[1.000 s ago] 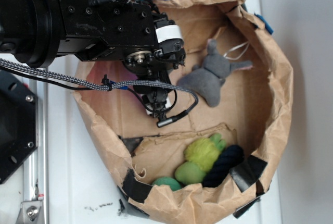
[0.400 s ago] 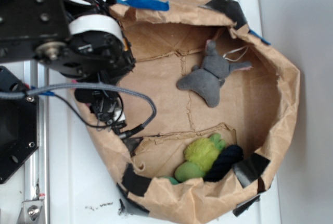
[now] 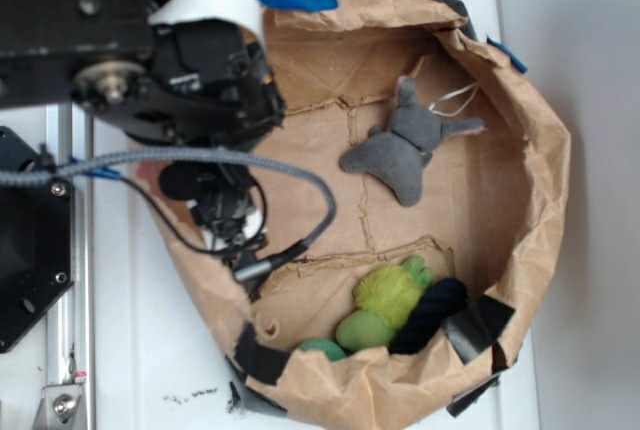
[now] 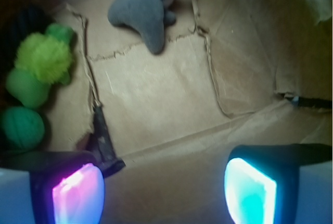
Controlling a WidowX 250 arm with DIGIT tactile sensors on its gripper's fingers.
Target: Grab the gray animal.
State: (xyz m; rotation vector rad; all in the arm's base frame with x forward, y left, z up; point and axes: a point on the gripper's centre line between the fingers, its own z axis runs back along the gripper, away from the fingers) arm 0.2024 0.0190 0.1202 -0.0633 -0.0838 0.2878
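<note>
- Exterior view: the gray animal (image 3: 408,148) lies flat on the floor of a brown paper bag (image 3: 545,180), toward the bag's 1 o'clock, untouched.
- Its long axis runs from about 1 o'clock, the head end near a thin white string loop (image 3: 455,100), down to about 7 o'clock; two limbs splay toward 8 and 5 o'clock.
- The arm (image 3: 150,60) sits over the bag's 10 o'clock rim, well apart from the toy. The hand itself is buried under the wrist here; cannot tell its state from this view.
- A yellow-green fuzzy toy (image 3: 388,295) and a dark rope toy (image 3: 430,315) crowd the 6 o'clock corner.
- Wrist view: the hand (image 4: 164,193) is spread wide, nothing between the fingers, bare bag floor below.
- The gray animal (image 4: 145,5) shows at 12 o'clock, cut by the frame edge; the green toys at 9 to 10 o'clock.
- Judgement: approach step, no grasp begun. Next move calls for travel toward the toy, then descent with the fingers straddling the body across its long axis.
</note>
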